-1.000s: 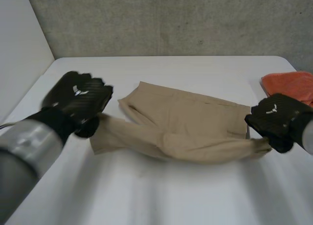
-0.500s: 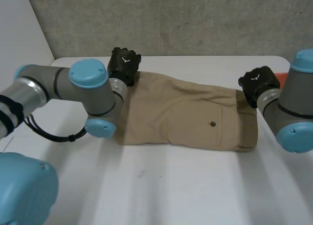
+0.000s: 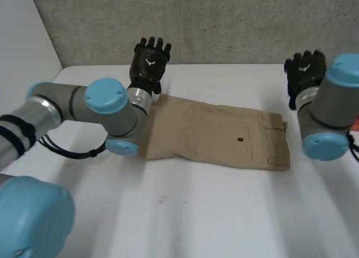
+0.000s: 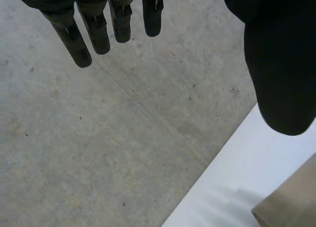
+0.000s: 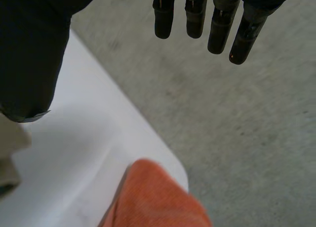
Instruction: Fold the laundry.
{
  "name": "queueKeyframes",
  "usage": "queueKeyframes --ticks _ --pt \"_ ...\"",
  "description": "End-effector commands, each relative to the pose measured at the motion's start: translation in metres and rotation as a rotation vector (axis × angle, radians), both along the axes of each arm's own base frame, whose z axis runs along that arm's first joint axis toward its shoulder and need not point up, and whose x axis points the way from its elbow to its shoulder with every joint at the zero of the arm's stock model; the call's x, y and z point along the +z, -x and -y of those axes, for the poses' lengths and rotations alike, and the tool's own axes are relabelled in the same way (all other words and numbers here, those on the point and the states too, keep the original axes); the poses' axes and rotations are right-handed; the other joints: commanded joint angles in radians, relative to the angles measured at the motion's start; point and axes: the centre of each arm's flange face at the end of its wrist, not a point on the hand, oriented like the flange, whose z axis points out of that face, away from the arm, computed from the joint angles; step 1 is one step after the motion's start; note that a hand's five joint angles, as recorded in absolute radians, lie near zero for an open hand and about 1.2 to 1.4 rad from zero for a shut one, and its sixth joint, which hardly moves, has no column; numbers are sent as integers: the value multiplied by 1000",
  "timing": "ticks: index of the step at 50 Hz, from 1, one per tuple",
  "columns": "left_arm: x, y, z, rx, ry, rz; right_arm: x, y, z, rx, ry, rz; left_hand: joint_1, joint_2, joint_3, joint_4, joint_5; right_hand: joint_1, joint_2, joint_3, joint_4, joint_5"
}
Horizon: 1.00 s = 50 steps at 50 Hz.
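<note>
Tan trousers point(image 3: 219, 137) lie folded in a flat strip across the middle of the white table point(image 3: 185, 213), with the back pocket and its button facing up. My left hand point(image 3: 150, 59) hovers over the trousers' far left end, fingers straight and spread, holding nothing. In the left wrist view its fingers point(image 4: 94, 29) point at the concrete wall and a trouser corner point(image 4: 291, 207) lies below the thumb. My right hand point(image 3: 304, 73) is raised beyond the waistband end, also open and empty. Its fingers point(image 5: 197, 19) are straight in the right wrist view.
An orange cloth point(image 5: 153, 197) lies at the table's far right corner, just past my right hand. A grey concrete wall point(image 3: 224, 22) stands close behind the table. The left arm point(image 3: 106, 109) reaches across the table's left part, beside the trousers.
Both hands carried the trousers' edge over to the far side, then let go, opened and moved toward the wall. The trousers now lie folded flat.
</note>
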Motion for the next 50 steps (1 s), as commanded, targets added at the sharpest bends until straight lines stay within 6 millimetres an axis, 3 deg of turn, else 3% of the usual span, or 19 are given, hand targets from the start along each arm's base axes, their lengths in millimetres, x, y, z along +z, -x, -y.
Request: queueKeyframes --ticks 1,6,11,17,19,28,29,32,40,43,50 --pt "34 -35 -54 3 -88 29 35 6 -69 145 -105 31 -14 -30 -37 -29 -45 -32 -50 -43 -66 -72" --pt "38 -56 -87 -4 -171 8 2 11 -110 222 -353 48 -15 -31 -38 -30 -46 -32 -50 -43 -66 -72" --pt "27 -72 -115 -20 -278 -30 -23 16 -124 211 -444 110 -8 -24 -31 -23 -39 140 121 129 106 100" --pt "7 -81 -134 -27 -374 -41 -49 22 -117 195 -415 136 -2 -18 -26 -17 -33 278 260 267 244 238" --pt "4 -83 -135 -23 -383 -38 -64 21 -112 196 -417 132 -5 -21 -28 -20 -36 319 301 308 285 279" --pt "-3 -85 -133 -12 -400 -30 -91 18 -99 199 -406 67 -2 -18 -26 -17 -33 466 447 455 432 426" --pt "-4 -84 -133 -14 -401 -31 -95 18 -97 202 -408 50 -5 -21 -28 -20 -36 599 581 588 566 560" --pt "-4 -85 -133 -12 -402 -31 -96 19 -94 197 -398 48 -5 -21 -28 -20 -36 1187 1169 1176 1154 1148" --pt "-3 -84 -136 -15 -402 -30 -70 44 -78 125 -316 54 -5 -21 -28 -20 -36 1190 1172 1179 1156 1150" --pt "0 -85 -138 -14 -399 -32 -53 60 -75 92 -288 32 -5 -21 -28 -20 -36 1190 1172 1179 1156 1150" --pt "12 -90 -145 -19 -378 -43 -40 113 -56 -23 -273 -183 -8 -24 -31 -23 -39 1190 1172 1179 1156 1150"
